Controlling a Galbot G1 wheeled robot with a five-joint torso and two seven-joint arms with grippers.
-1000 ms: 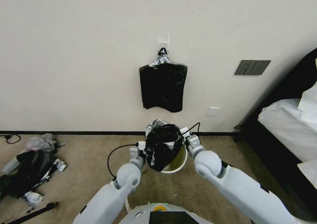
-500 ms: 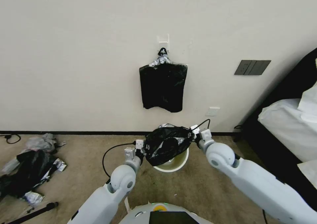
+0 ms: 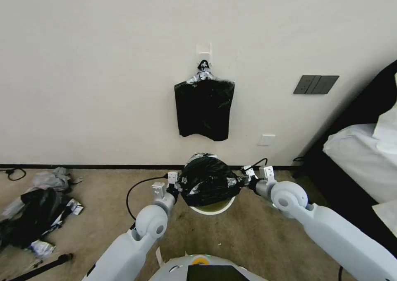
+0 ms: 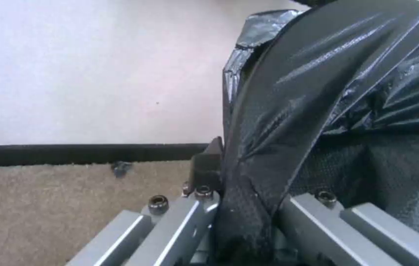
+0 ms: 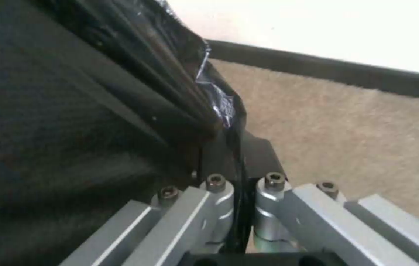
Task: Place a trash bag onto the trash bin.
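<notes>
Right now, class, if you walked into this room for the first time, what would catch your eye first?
First, the glossy black trash bag, stretched between the left tool and the right tool, both shut on its edges, over the cream trash bin on the carpet by the wall. Next, the bundle of black bags hanging on the wall above, and the heap of plastic litter on the floor far left.

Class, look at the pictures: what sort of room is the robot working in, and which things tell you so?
Probably a bedroom or hotel room: a bed with white bedding at the right, beige carpet, and a dark switch panel on the plain wall.
</notes>
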